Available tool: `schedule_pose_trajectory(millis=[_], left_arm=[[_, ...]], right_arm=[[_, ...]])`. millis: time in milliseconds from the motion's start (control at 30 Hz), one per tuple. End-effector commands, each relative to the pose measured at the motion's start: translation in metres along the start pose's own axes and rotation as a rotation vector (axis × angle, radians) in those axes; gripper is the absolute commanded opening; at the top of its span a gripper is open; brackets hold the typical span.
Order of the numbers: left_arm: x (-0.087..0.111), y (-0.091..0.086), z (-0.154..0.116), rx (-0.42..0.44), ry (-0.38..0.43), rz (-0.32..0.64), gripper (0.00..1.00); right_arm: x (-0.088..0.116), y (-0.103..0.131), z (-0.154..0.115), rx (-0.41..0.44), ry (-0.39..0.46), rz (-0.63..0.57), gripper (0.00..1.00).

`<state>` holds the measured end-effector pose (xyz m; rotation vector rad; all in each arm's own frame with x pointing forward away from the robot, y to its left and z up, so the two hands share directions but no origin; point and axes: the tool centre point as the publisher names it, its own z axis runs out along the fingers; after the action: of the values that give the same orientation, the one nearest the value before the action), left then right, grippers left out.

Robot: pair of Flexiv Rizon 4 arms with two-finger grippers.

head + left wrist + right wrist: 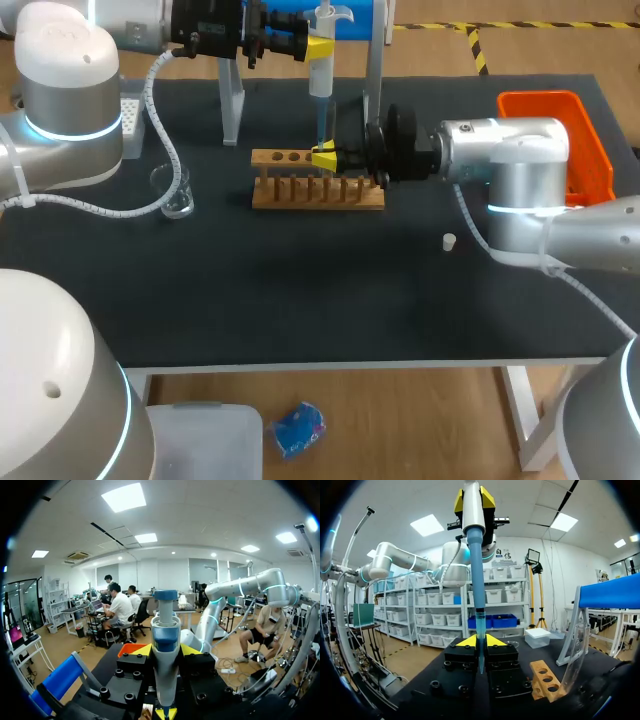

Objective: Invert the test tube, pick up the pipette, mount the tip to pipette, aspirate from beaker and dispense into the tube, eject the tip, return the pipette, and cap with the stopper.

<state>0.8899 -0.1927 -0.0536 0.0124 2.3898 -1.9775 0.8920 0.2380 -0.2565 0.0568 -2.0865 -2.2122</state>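
My left gripper [318, 47] [166, 652] is shut on the white and blue pipette [321, 72] [165, 625], holding it upright above the wooden tube rack [318, 190]. The pipette's tip [480, 630] points straight down between the fingers of my right gripper [325, 157] [480, 641]. Those fingers stand close together at the rack's top, shut on the pipette's thin clear tip. A glass beaker [175, 190] stands to the rack's left. The small white stopper [449, 241] lies on the mat to the right.
The blue-topped pipette stand [232, 100] rises behind the rack. An orange bin [560, 125] sits at the back right, behind my right arm. The rack's end with its holes [546, 679] shows beside my right gripper.
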Motion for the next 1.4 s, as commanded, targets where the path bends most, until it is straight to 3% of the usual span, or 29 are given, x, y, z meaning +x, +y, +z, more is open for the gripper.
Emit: schedule_pose_trajectory(millis=[33,900,933,967,1400], left_arm=[[-0.001,0.003,0.0,-0.002,0.002,0.0,0.0],[-0.001,0.003,0.0,-0.002,0.002,0.0,0.0],[-0.001,0.003,0.0,-0.002,0.002,0.0,0.0],[-0.001,0.003,0.0,-0.002,0.002,0.0,0.0],[-0.001,0.003,0.0,-0.002,0.002,0.0,0.0]], right_arm=[[-0.001,0.006,0.0,0.005,-0.002,-0.006,0.0],[0.0,0.035,-0.003,0.001,0.017,-0.077,0.0],[0.0,0.036,-0.004,0.001,0.013,-0.08,0.39],[0.0,0.037,-0.004,0.002,0.01,-0.082,1.0],[0.004,0.04,-0.02,0.029,0.002,-0.101,1.0]])
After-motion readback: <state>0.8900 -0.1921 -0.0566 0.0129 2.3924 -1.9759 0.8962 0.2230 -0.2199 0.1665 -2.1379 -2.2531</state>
